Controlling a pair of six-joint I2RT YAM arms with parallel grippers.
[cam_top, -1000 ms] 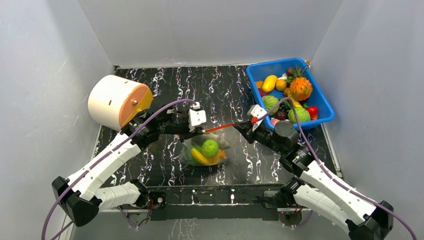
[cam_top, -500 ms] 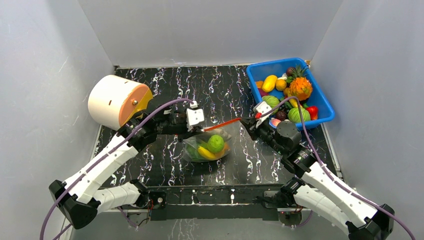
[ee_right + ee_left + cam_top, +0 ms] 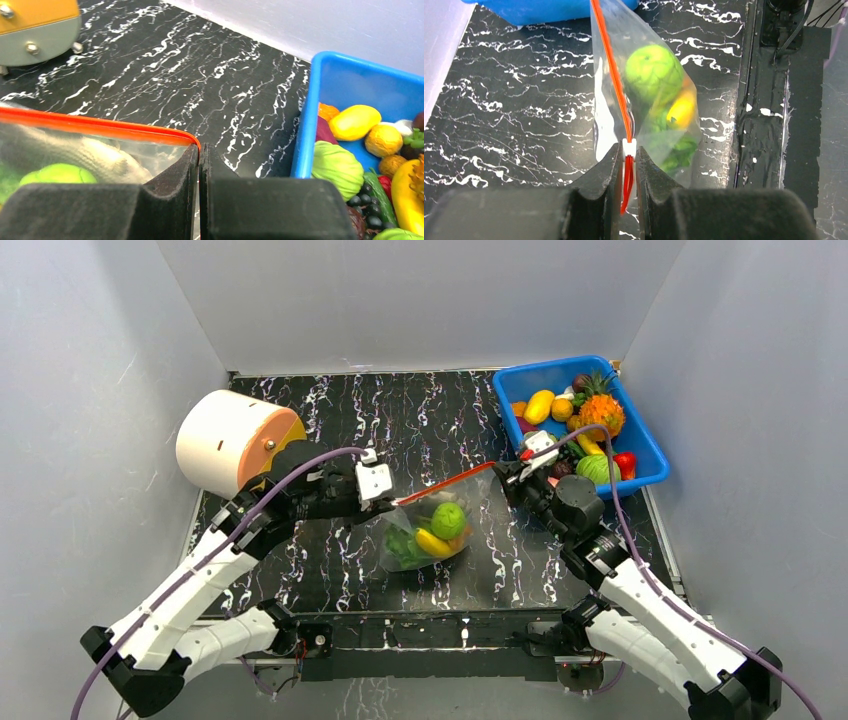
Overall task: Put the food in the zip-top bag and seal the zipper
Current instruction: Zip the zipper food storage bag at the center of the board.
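The clear zip-top bag (image 3: pixel 430 532) hangs stretched between my two grippers above the black marbled table. Inside it the food shows: a green ball (image 3: pixel 449 520), a yellow banana-like piece (image 3: pixel 432 543) and a green leaf (image 3: pixel 400 546); the right wrist view also shows a pale piece (image 3: pixel 100 155). The red zipper (image 3: pixel 447 484) runs taut along the mouth. My left gripper (image 3: pixel 628 150) is shut on the white slider at the zipper's left end. My right gripper (image 3: pixel 199 149) is shut on the bag's corner, at the end of the zipper (image 3: pixel 100 125).
A big white-and-orange cylinder (image 3: pixel 235 443) lies at the back left, close behind my left arm. A blue bin (image 3: pixel 545 366) with several more toy fruits and vegetables stands at the back right, just beyond my right gripper.
The right gripper has pulled its corner of the bag rightward and farther back, while the left gripper has drawn back to the left. The zipper between them looks longer, and the bag has shifted right.
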